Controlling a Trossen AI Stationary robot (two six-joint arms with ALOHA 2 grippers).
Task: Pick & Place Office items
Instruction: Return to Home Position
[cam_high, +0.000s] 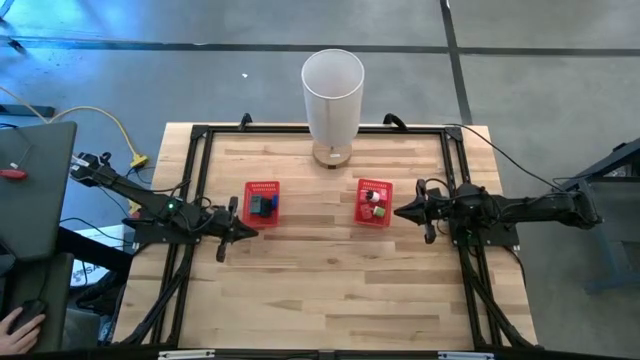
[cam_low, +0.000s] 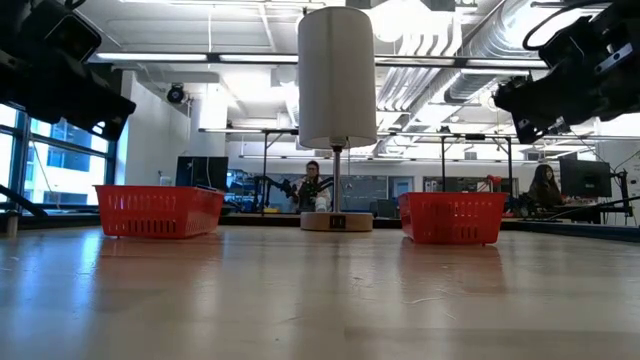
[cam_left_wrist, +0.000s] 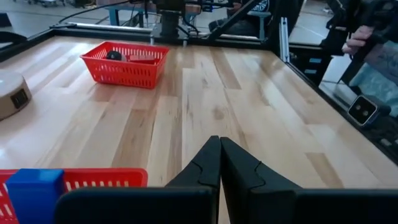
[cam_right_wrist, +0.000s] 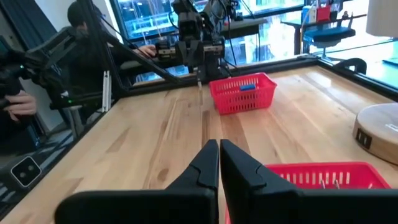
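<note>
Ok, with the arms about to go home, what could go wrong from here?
The right gripper, shut, points at the right basket from close by; a stray swing could shove it. The left gripper, also shut, sits by a corner of the left basket and could clip it.

Closed right hand beside a red basket.

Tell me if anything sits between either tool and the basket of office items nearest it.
Nothing visible does. Bare wood lies between the left tool and the left basket, and between the right tool and the right basket. The white cylinder stands farther back, clear of both lines.
</note>
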